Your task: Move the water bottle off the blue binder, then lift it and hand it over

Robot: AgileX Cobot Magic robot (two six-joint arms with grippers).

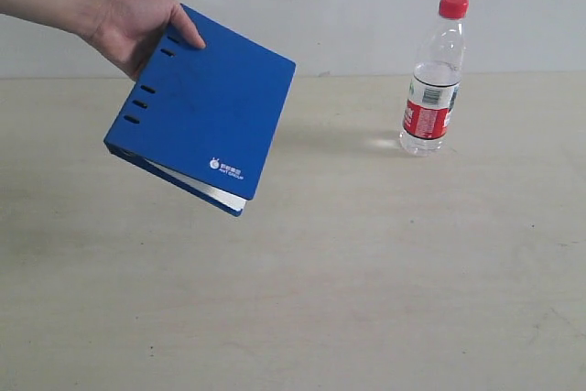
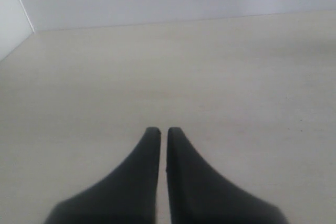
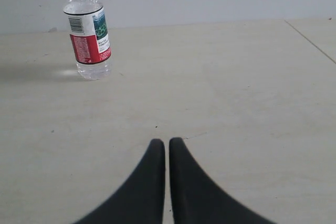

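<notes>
A bare human hand (image 1: 137,29) reaching in from the upper left holds the blue binder (image 1: 201,107) tilted in the air above the table. The water bottle (image 1: 433,80) stands upright on the table at the back right, red cap on top; it also shows in the right wrist view as water bottle (image 3: 88,32), far from the fingers. My left gripper (image 2: 164,129) is shut with nothing between its fingers, over bare table. My right gripper (image 3: 167,141) is likewise shut and empty. Neither gripper appears in the exterior view.
The pale wooden table (image 1: 366,272) runs to a white wall (image 1: 348,6) at the back. A table edge (image 2: 21,17) shows in the left wrist view, and a seam (image 3: 310,40) in the right wrist view.
</notes>
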